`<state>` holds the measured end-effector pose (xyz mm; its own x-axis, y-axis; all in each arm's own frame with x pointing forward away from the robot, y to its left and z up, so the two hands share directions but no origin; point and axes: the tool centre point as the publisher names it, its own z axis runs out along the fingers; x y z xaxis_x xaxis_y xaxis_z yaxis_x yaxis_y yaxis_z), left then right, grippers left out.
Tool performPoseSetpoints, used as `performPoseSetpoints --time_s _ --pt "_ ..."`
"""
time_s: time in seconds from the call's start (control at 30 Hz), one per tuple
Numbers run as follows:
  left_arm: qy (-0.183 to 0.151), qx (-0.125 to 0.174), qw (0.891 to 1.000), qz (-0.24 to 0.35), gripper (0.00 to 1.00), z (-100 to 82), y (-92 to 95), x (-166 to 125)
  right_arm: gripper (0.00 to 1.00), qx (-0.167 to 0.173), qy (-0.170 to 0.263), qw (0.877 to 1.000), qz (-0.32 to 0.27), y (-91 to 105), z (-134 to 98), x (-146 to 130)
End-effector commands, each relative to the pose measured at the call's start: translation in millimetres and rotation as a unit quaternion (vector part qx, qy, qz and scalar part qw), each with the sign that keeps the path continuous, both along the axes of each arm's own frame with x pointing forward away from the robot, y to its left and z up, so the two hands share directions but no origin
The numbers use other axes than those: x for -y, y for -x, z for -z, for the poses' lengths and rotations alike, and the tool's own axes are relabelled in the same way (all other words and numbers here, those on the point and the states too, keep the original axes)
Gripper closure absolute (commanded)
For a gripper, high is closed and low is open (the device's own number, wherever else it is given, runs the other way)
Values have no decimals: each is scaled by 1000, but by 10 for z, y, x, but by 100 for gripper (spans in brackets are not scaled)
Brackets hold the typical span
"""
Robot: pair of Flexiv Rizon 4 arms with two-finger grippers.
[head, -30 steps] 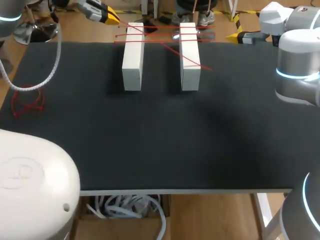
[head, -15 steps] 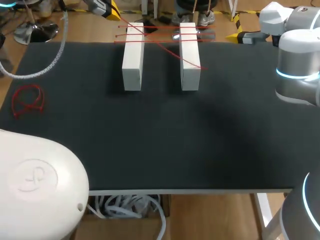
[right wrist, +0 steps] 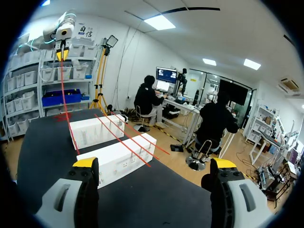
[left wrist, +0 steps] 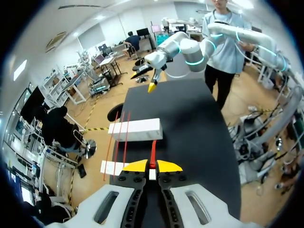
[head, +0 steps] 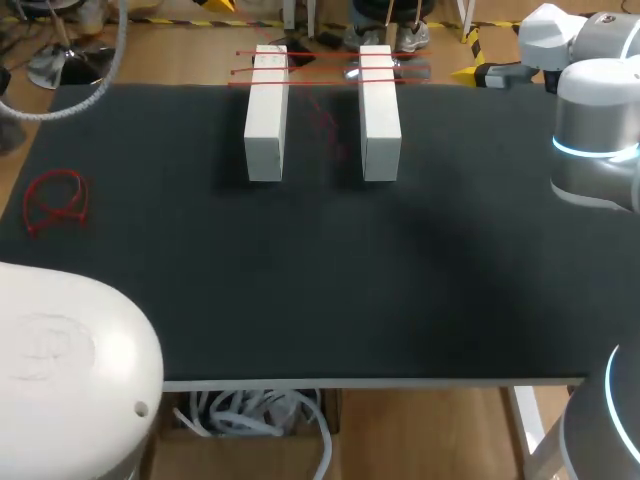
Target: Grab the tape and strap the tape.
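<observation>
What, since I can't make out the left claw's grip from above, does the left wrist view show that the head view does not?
Only the left wrist view: the left claw shut on a red tape strand that leads ahead to the blocks. Only the head view: a loose red tape loop lying on the table near its left edge. Both: the left white block and right white block, the red strands stretched across them, and the right claw beyond the blocks.
</observation>
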<state>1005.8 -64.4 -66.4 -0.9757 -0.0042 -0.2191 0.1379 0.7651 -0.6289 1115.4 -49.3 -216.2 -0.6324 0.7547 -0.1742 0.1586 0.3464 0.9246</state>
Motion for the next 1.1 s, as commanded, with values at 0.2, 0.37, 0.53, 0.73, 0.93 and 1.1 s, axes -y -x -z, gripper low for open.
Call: performPoseSetpoints --time_s 0.2,0.37,0.53,0.73,0.93,1.1 --pt "207 44 977 33 100 152 50 14 0 0 -1 1000 0 4 1 4" --pt "275 73 958 35 100 77 95 -22 0 0 -1 1000 0 4 1 4" --pt "317 94 943 28 100 23 115 -42 0 0 -1 1000 0 4 1 4" --pt "331 88 939 32 100 49 128 -12 0 0 -1 1000 0 4 1 4" --pt "342 79 936 35 100 57 137 2 0 0 -1 1000 0 4 1 4" --pt "305 68 949 35 100 64 134 1 0 0 -1 1000 0 4 1 4"
